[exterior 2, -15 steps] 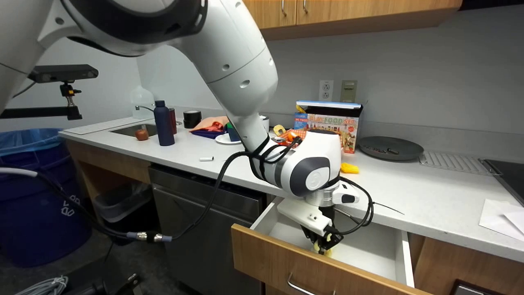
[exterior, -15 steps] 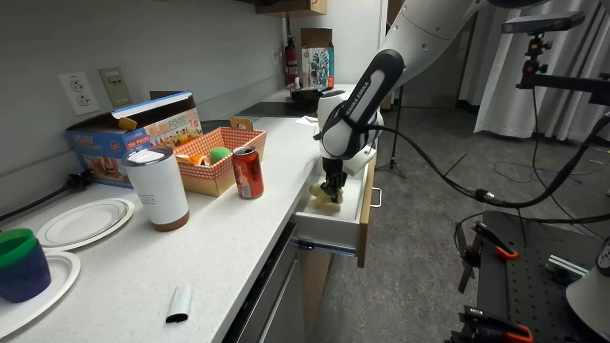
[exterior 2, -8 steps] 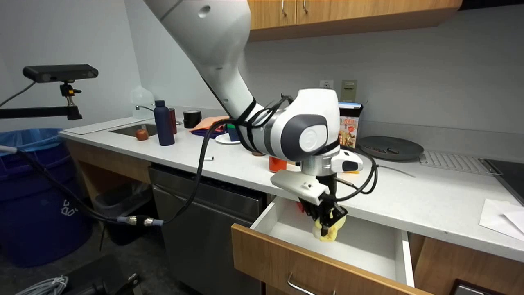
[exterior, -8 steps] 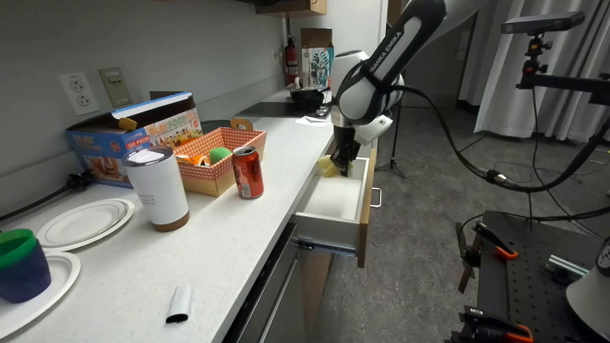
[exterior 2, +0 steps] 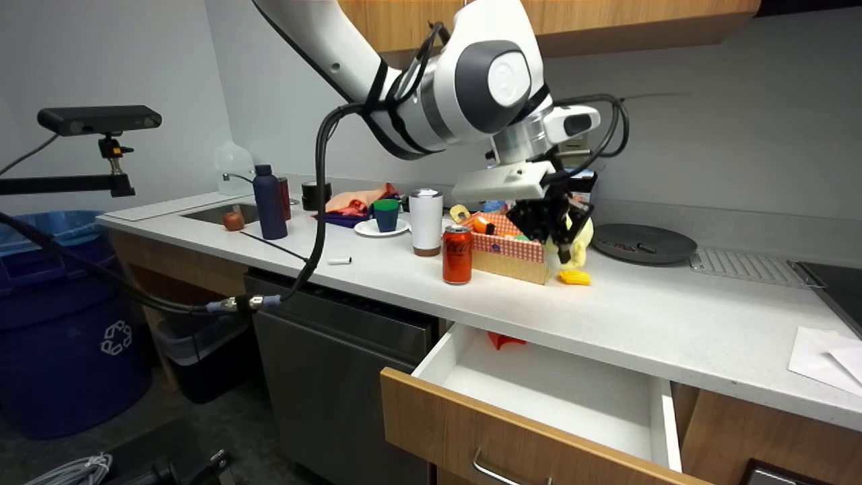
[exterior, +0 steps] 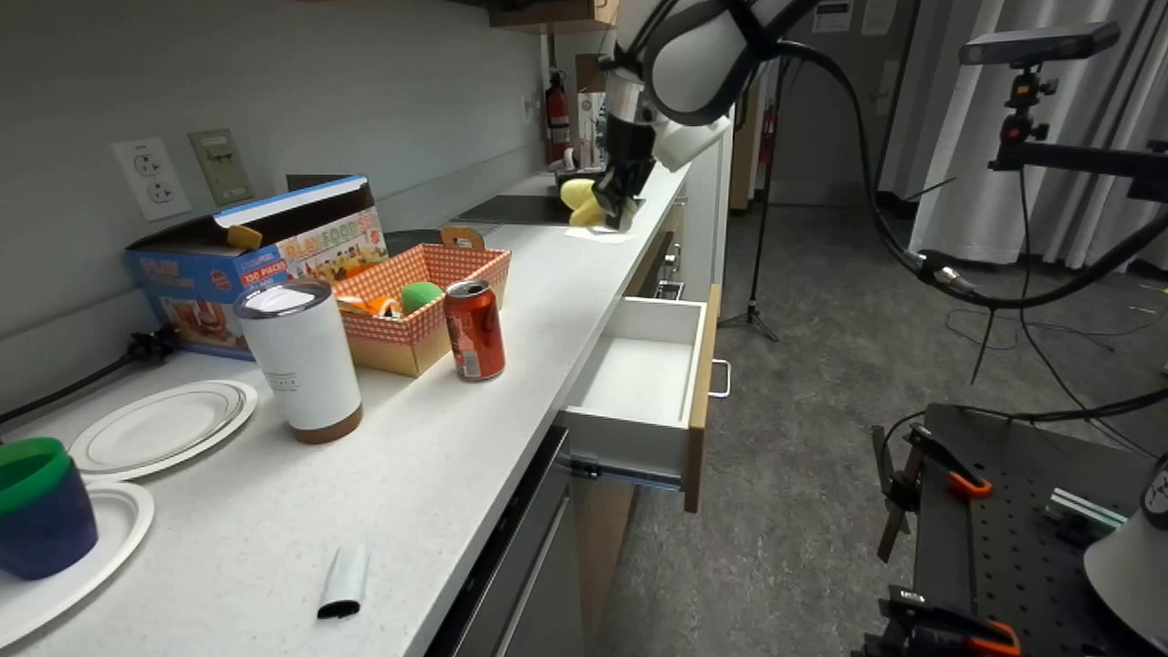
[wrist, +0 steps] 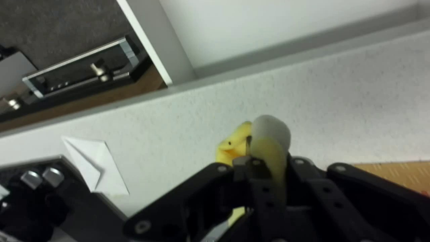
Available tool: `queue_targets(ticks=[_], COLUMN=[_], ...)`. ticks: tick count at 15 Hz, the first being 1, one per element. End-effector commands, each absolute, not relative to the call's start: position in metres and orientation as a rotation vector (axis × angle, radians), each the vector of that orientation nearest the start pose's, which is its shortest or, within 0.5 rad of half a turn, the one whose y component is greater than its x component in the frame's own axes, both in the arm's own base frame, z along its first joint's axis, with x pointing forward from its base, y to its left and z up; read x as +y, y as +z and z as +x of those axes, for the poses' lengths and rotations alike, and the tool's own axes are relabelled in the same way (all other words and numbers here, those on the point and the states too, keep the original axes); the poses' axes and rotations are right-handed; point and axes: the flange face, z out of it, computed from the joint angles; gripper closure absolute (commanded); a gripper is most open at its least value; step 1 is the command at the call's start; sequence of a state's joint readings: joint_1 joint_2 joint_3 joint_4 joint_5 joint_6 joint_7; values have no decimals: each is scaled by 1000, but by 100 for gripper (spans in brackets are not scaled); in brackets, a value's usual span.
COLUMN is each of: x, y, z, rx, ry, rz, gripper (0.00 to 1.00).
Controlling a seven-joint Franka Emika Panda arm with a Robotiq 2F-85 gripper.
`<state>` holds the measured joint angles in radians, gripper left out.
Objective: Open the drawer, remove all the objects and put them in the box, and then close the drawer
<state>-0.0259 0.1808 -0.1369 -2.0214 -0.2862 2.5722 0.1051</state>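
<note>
Nearest, in an exterior view, the drawer (exterior 2: 465, 424) was found pulled out at the lower centre of the frame. A small red piece (exterior 2: 504, 339) was noted inside, at its back left, partly hidden by the edge of the table (exterior 2: 673, 310). White papers (exterior 2: 825, 353) were seen laid flat at the lower right. Right of centre, the pincer (exterior 2: 565, 247) was held tilted above the table, clamped on a yellow curved piece (exterior 2: 584, 241); in the frame this was seen to the right of the box (exterior 2: 508, 266). A red can (exterior 2: 457, 256) was noted upright, close before the box's left end, and a yellow-orange piece (exterior 2: 574, 277) was seen laid near its right end. An orange item (exterior 2: 480, 223) was noted in the box. Farther back, left of the can, a white tumbler (exterior 2: 426, 225) was noted upright, then a cup (exterior 2: 386, 215) set on a plate (exterior 2: 363, 229). To the right, a dark round dish (exterior 2: 643, 246) was recorded near the wall.
</note>
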Motion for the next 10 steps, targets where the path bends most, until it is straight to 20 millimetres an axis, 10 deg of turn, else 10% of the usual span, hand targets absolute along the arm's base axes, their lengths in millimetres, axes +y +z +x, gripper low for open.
queue_targets(ticks=[1, 6, 10], x=[-63, -7, 30], y=[450, 477, 452], z=[651, 706, 743], rx=[-51, -271, -422], ry=[-804, -956, -927], rz=[-3309, -3186, -3099], gripper=[97, 97, 97])
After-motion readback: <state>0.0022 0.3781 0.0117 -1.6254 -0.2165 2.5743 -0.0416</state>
